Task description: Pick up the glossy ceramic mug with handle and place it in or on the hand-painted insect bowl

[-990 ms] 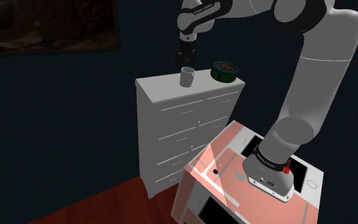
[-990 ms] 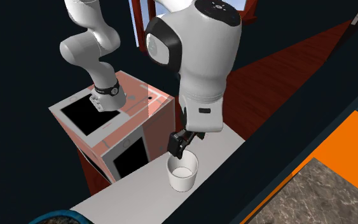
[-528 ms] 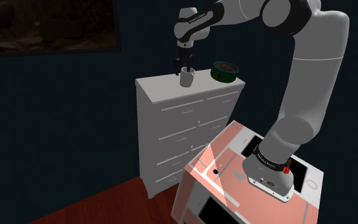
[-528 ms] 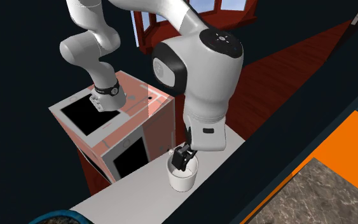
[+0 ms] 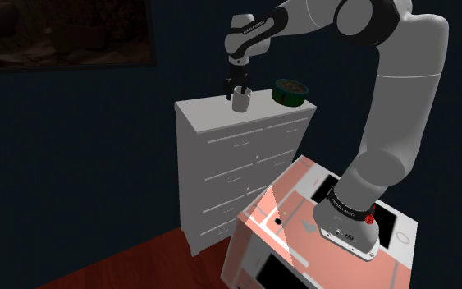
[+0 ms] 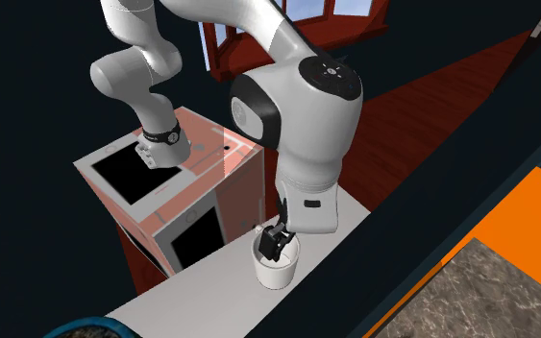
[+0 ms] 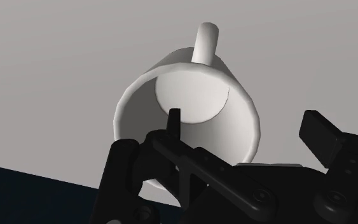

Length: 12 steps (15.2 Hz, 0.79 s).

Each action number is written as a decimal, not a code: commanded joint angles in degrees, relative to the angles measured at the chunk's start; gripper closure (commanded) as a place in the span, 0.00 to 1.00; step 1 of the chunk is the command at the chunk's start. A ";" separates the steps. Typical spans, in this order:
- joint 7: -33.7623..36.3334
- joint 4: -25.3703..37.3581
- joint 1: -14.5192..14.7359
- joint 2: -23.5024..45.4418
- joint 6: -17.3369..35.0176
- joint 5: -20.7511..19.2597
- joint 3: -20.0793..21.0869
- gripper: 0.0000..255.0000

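My claw (image 5: 238,84) hung with fingers apart, one dipped inside the plain white mug (image 5: 240,102). It stood upright on the white dresser (image 5: 212,111), handle turned away from my fingers, at the shoulder view's left of the green bowl (image 5: 290,92).

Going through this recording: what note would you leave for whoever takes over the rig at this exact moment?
Gripper: open, straddling the wall of the white mug, one finger inside, one outside; no grip yet.
Mug: upright on the white dresser, handle on the side away from the gripper.
Bowl: on the same dresser top, apart from the mug, toward the shoulder view's right.
Done: approach.
Left: close, lift, carry to the bowl, release.
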 commanded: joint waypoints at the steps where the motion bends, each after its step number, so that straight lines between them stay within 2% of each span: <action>1: 0.00 0.00 0.00 0.01 0.01 0.00 0.00 0.00; 2: 0.00 -0.01 0.00 0.00 0.01 0.00 0.00 1.00; 12: 0.00 0.30 0.02 -0.34 -0.64 -0.04 -0.02 1.00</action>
